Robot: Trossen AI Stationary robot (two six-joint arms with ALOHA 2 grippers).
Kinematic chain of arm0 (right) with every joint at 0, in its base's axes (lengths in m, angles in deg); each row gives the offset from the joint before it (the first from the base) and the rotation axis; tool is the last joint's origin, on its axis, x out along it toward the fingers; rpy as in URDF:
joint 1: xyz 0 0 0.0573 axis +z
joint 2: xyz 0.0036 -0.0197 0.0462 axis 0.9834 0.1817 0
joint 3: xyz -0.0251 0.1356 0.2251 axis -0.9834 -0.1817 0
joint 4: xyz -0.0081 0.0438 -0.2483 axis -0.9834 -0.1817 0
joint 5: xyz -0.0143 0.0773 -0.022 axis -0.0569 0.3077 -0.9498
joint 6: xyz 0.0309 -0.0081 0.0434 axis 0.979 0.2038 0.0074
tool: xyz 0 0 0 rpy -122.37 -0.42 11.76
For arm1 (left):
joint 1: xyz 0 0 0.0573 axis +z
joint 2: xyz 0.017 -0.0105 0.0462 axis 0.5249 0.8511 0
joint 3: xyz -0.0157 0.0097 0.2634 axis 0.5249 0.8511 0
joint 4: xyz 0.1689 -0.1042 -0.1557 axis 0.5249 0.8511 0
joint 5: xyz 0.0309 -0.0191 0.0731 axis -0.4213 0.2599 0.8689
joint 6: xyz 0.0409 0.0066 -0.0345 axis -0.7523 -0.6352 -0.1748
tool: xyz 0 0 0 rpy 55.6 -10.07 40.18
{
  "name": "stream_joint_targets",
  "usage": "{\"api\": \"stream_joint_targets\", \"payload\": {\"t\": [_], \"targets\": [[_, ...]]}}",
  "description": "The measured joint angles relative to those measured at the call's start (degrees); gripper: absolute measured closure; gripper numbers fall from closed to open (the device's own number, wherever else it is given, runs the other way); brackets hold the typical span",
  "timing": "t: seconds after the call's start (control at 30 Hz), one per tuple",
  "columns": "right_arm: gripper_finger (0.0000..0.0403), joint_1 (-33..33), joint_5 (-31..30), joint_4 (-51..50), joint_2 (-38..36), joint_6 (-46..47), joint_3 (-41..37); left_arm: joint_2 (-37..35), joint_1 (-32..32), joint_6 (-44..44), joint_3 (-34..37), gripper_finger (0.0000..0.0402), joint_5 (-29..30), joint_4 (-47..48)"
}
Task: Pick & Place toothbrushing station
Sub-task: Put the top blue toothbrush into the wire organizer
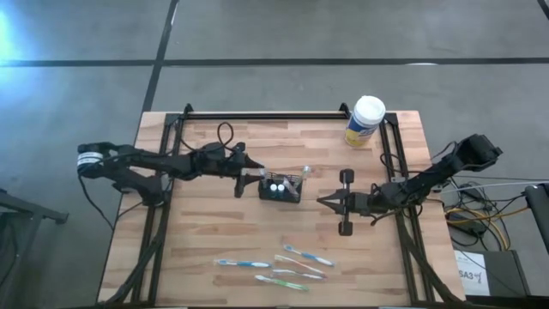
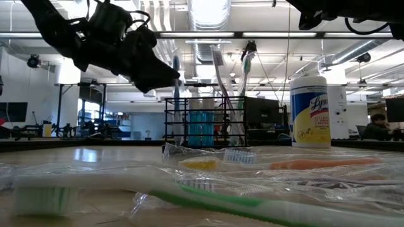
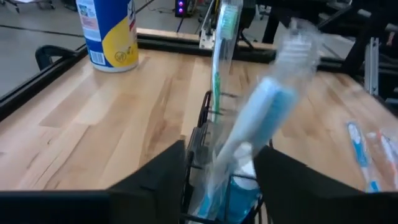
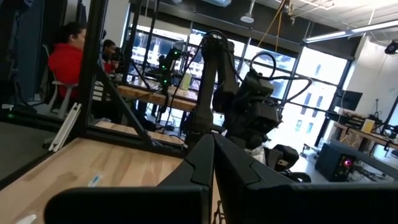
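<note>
The black mesh holder (image 1: 280, 188) sits near the middle of the wooden table (image 1: 206, 236) and serves as the reference point here. On the near side of the holder, toward the table's front edge, 5 wrapped toothbrushes lie loose: 2 blue ones (image 1: 241, 263), a green one (image 1: 280, 281), and 2 more (image 1: 298, 270) (image 1: 306, 255) just beside them.

Inside the holder stand 2 small white-topped round pieces (image 1: 275, 184) and 3 upright brushes, a green-handled toothbrush (image 3: 218, 59), a wrapped blue toothbrush (image 3: 258, 118) that leans to one side, and another wrapped one.

The left gripper (image 1: 251, 174) hangs just to the left of the holder, its fingers (image 3: 163, 171) spread apart on either side of the leaning blue brush; whether they touch it cannot be told.

The right gripper (image 1: 327, 202) rests to the right of the holder, apart from it, fingers pressed together and holding nothing.

Beyond the holder, at the table's far right corner, stands a yellow canister (image 1: 364, 122) with a white lid.
</note>
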Motion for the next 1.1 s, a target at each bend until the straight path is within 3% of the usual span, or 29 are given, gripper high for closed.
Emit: {"api": "stream_joint_targets", "payload": {"t": [0.23, 0.43, 0.57, 0.7, 0.9, 1.0, 1.1], "targets": [[0.0394, 0.00, 0.02, 0.02, 0.00, 0.13, 0.00, -4.22, 0.02, 1.14, 0.00, 0.0120, -0.56, 0.14], [0.0394, 0.04, 0.07, -0.04, 0.00, 0.14, 0.00, -17.46, 0.02, 0.93, 0.00, 0.0100, -0.61, 7.38], [0.0394, 0.04, 0.13, -0.33, 0.00, 0.38, 0.00, -29.73, 0.00, 0.86, 0.00, 0.0102, -0.39, 17.57], [0.0394, 0.02, 0.15, -0.35, 0.00, 0.53, 0.00, -40.47, -0.02, 4.49, 0.00, 0.0104, 4.74, 27.14], [0.0394, 0.02, 0.15, -0.33, 0.00, 1.44, 0.00, -50.42, -0.14, 4.88, 0.15, 0.0109, 5.82, 39.62], [0.0394, 0.02, 0.15, -0.33, 0.00, 2.01, 0.00, -53.33, -0.31, 4.40, 2.25, 0.0138, 5.60, 41.66], [0.0394, 0.02, 0.15, -0.33, 0.00, 2.44, 0.00, -55.53, -0.33, 2.07, 5.06, 0.0193, 5.19, 42.06]]}}
